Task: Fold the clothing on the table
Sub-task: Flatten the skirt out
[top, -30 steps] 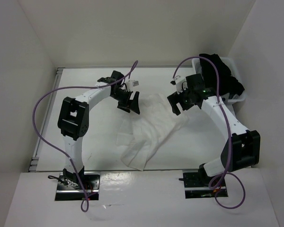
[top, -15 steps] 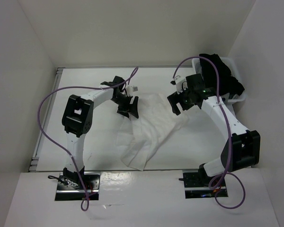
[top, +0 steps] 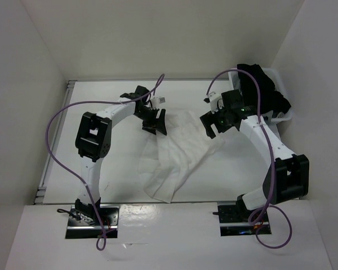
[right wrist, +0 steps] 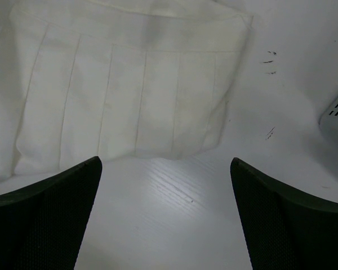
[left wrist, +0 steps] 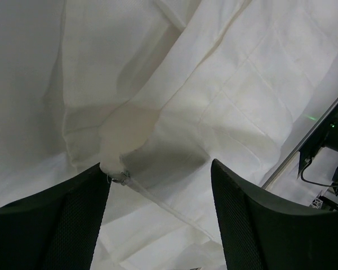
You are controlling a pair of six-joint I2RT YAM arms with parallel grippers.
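- Presently at the pick-up stage, by the look of it: skirt lying crumpled and unfolded on mid-table, stretching from far right to near left.
- At the left gripper: jaws apart, low over the skirt's far-left corner, with cloth and a small metal clasp between them; not yet clamped on anything.
- At the right gripper: jaws wide apart, holding nothing, over bare table just beside the skirt's far-right edge.
- Pinch the cloth near the corner, clear of the clasp, to avoid a lumpy or slipping hold.
- Bring the right gripper onto the matching corner before any lift; then raise both together and level, keeping the pleats straight.
- Keep well away from the basket of black garments at the far right.
- Against a second ago: left elbow swung inward, left gripper nudged slightly toward the far side, jaws seemingly narrower.
- Right arm and skirt as before.
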